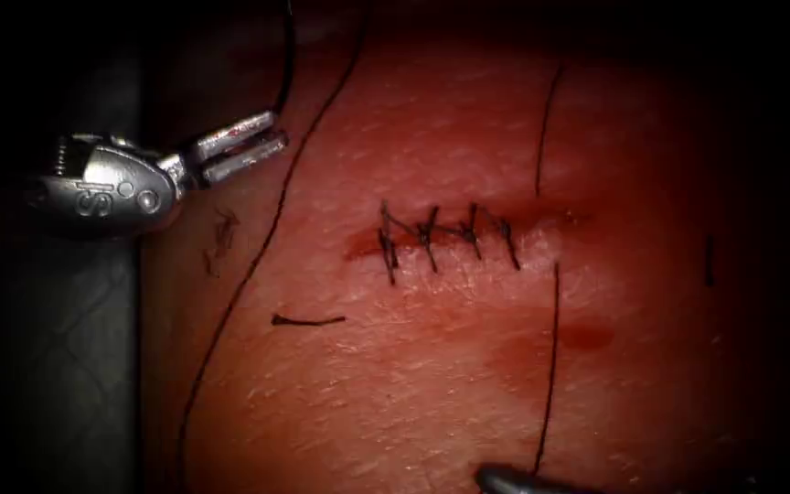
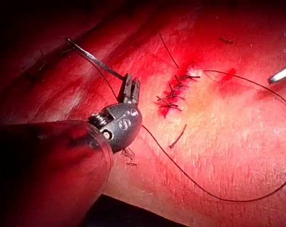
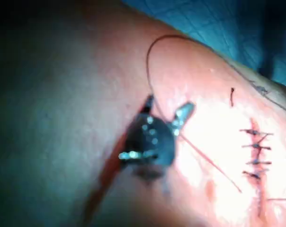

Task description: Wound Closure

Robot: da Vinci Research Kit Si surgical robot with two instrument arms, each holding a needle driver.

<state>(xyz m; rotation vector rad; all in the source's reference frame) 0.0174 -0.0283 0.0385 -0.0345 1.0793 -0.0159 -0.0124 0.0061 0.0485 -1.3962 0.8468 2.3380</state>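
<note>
Needle clamped in left gripper off the tissue; right gripper spread, empty, edge-cropped in endoscope view

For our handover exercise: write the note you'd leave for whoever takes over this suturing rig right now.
Left pincer: shut on the needle near one end, out of the tissue, left of the cut.
Right pincer: open, holding nothing; thread runs past it.
Done: four stitches cross the cut; a cut end of thread lies on the tissue.
Left: the cut's right end looks unstitched.
</note>
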